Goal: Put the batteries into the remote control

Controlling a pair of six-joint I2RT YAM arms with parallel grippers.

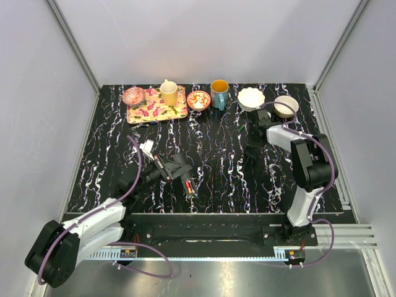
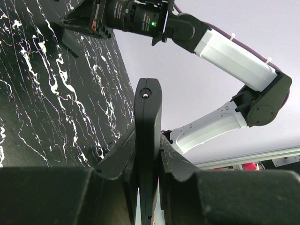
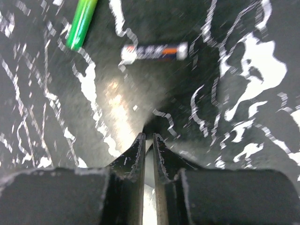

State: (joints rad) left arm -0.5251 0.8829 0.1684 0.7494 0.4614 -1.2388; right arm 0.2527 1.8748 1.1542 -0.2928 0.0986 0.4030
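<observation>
Inventory, tabletop (image 1: 223, 176) station: one moment, three views.

Containers, far edge, left to right, top view:
- Floral tray (image 1: 154, 113) carrying a pink bowl (image 1: 133, 96) at its left end and a yellow cup (image 1: 168, 93) toward its right end, upright.
- Small red-and-white bowl (image 1: 198, 99), just right of the tray.
- Blue mug (image 1: 219, 93), orange inside, upright.
- White bowl (image 1: 250, 98).
- Bowl with a brown interior (image 1: 285, 106), partly behind the right arm's cable.
I cannot make out contents in any of these from above.

Task item:
- Remote control (image 1: 189, 185), near the front edge and left of centre, with a red mark on its visible face. It is clamped in the left gripper (image 2: 148, 147). The left wrist view shows it edge-on, with a finger pressed flat against each long side and the bar running up past the fingertips.

Loose items, right wrist view only:
- One battery (image 3: 154, 51) lying flat on the tabletop ahead of the fingers, label too blurred to read.
- One green cylinder (image 3: 82, 21) to its left, angled, cut off by the frame — I cannot tell what it is.
From above I can find only a green speck near the right arm, and no battery.

Grippers:
- Right gripper (image 3: 146, 140): fingers drawn together to a thin slit with nothing between them, pointed down at the tabletop and short of the battery.
- The left wrist view also shows the right arm across the tabletop, which the right wrist camera cannot show.
</observation>
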